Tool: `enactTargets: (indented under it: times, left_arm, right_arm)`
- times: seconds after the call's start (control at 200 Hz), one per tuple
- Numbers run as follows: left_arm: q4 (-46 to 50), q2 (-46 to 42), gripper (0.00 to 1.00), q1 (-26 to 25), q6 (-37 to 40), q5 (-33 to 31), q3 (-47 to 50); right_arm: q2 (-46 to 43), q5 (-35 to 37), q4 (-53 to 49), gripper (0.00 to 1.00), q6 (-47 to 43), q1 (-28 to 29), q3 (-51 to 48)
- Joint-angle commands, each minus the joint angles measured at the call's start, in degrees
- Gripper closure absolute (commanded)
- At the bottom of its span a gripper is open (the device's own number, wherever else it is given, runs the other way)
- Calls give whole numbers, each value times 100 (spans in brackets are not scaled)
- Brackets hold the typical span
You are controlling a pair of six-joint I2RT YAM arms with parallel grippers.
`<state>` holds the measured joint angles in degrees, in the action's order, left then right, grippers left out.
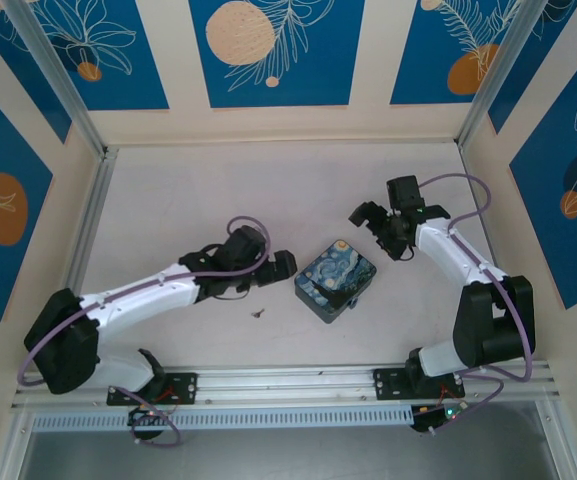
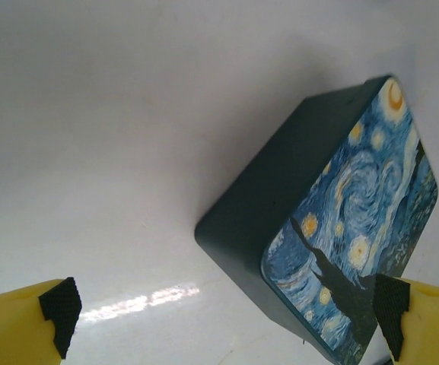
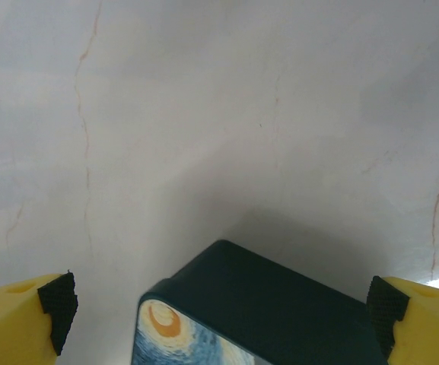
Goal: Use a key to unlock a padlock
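**Jaws of both arms spread wide, holding nothing**

Left jaws stand fully spread just beside the blue painted tin, well above the surface. Their black pads touch nothing. Right jaws are spread equally wide at the far right side of the tin, and they are empty too. The key, a tiny grey sliver, lies on the surface near the left jaws, apart from the tin.
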<state>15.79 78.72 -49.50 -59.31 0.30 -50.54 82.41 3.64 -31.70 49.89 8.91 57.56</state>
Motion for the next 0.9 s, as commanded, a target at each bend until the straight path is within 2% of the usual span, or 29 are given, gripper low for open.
enactTargets:
  times: [0.0, 0.215, 0.41, 0.62, 0.895]
  left_arm:
    - [-269, 365, 0, -314, -618, -250, -295]
    - [-1017, 1023, 0, -658, -1283, -112, -328]
    - [-1361, 1466, 0, -685, -1356, 40, -658]
    - [-1663, 1820, 0, -449, -1420, 286, -854]
    - [-1955, 2077, 0, 227, -1356, 752, -917]
  right_arm:
    - [-16, -585, 147, 0, -370, -142, -202]
    - [-254, -903, 276, 0, -399, -256, -561]
    - [-523, -1121, 469, 0, -202, -240, -872]
    - [-708, -1351, 673, 0, 98, -124, -1188]
    - [-850, -1261, 930, 0, 758, 622, -1429]
